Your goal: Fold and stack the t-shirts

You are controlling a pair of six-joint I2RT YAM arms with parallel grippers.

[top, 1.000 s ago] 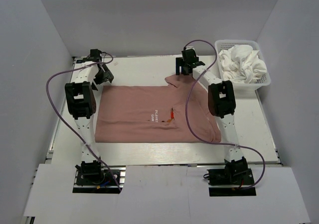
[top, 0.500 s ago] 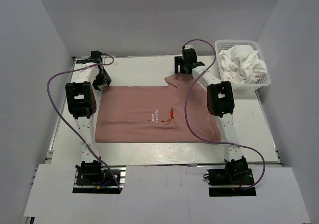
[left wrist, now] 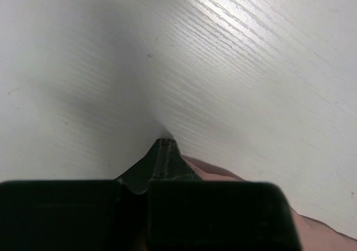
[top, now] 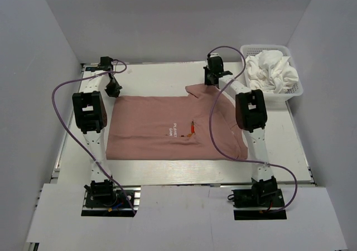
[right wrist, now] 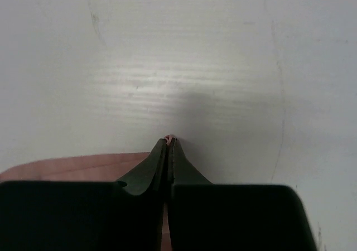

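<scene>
A dusty pink t-shirt (top: 162,129) lies spread flat on the white table, its small chest graphic (top: 192,129) facing up. My left gripper (top: 114,90) sits at the shirt's far left corner, jaws shut; in the left wrist view pink cloth (left wrist: 223,175) runs up against the right finger, just behind the gripper tip (left wrist: 164,143). My right gripper (top: 211,79) is down at the far right corner. Its jaws are shut on the fabric, and a sliver of pink shows at the gripper tip (right wrist: 170,139). Crumpled white t-shirts (top: 271,68) fill the basket.
A white plastic mesh basket (top: 279,96) stands at the far right corner of the table. Purple cables loop from both arms over the table and the shirt. White walls enclose the table (top: 156,78) on three sides.
Both grippers were open above the shirt's far corners; both have now closed. The left one dropped toward the corner and the right one shifted slightly right.
</scene>
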